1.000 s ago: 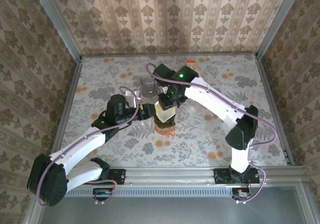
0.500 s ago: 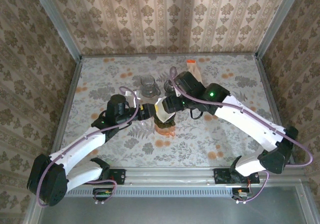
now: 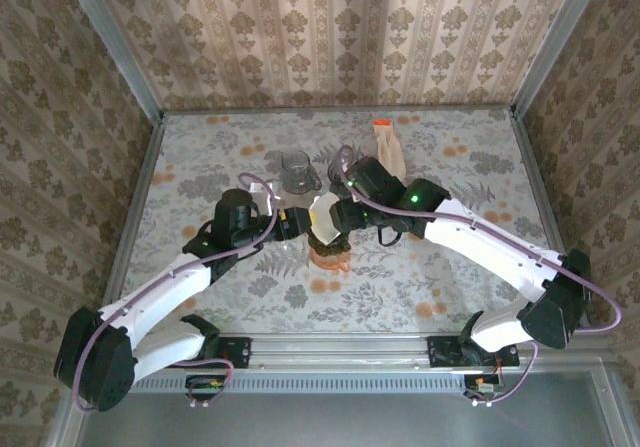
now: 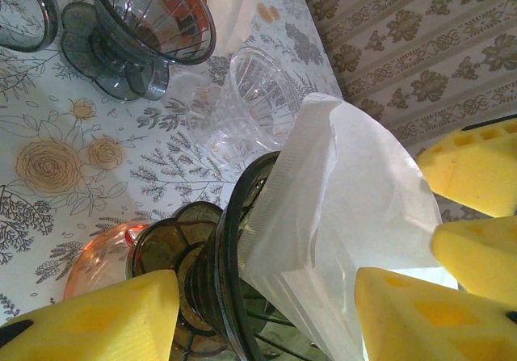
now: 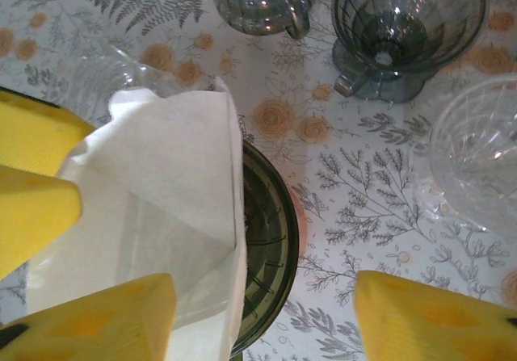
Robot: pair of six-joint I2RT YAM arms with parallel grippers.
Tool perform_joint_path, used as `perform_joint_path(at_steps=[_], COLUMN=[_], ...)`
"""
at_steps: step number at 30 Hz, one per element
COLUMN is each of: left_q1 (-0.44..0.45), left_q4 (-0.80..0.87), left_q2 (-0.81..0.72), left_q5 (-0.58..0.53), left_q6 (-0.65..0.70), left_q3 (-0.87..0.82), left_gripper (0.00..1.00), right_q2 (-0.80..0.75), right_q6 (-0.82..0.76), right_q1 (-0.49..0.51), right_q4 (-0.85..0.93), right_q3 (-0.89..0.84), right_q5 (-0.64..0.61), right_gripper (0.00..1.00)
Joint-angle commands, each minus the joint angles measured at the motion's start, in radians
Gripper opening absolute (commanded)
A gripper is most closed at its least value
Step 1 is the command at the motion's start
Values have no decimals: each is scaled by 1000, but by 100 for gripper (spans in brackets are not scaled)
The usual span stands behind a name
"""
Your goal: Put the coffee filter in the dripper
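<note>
The right tool (image 5: 265, 287) hangs with its fingers spread wide, gripping nothing, one finger just beside the filter (image 5: 161, 183). The left tool (image 4: 266, 280) straddles the dripper (image 5: 271, 240); I cannot tell whether it pinches it. The filter sits crooked in the dripper, one flap high above the rim. It would be best to press that flap down and inward, gently and centred, without tipping the dripper off the orange cup (image 4: 97, 256) on the tabletop (image 5: 380, 216).

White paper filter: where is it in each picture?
Top external: white paper filter mid-table, sitting in the dark dripper.
Left wrist: filter right of centre, poking out of the dripper.
Right wrist: filter in the left half, over the dripper's rim.
Shared landmark: the dark dripper under it.
</note>
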State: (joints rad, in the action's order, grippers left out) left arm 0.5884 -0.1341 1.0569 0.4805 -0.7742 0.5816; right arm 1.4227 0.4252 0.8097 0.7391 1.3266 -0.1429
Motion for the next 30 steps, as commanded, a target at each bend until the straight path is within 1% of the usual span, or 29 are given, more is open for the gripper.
perform_joint_path(at_steps=[1,4,7,9,11,15,19,25,30], left_q1=[2,2,2,1,1,1,-1,-3,-4], left_q4=[9,8,8,6,7,12,44,56,40], left_q2=[14,18,24,26,21,-11,-25,-15,2], left_q5=[-8,-6,-6,-6,-6,-12,-17,-29,-17], left_q6=[0,2,1,-3,-4,-9,11,20,18], left_q3=[30,34,33,33,33,36,53,43,32], left_gripper=[61,61,61,62,64,70,71,62,51], right_q2=[4,11,20,32,47,74,95,104,102], right_q6=[-6,-22,-38,-47,-55,-68,-75,-74,-67], right_q1=[7,13,25,32,41,63,82,91,93], right_q4=[-46,-49,-44,-28,-12,7,17,20,17], right_q3=[-32,-37,-33,-25,-15,-6,6,16,16], right_q5=[-28,-35,-61,-85,-117,-160,-195,-213,-214], right_gripper=[50,35,23,18,15,13,12,15,22])
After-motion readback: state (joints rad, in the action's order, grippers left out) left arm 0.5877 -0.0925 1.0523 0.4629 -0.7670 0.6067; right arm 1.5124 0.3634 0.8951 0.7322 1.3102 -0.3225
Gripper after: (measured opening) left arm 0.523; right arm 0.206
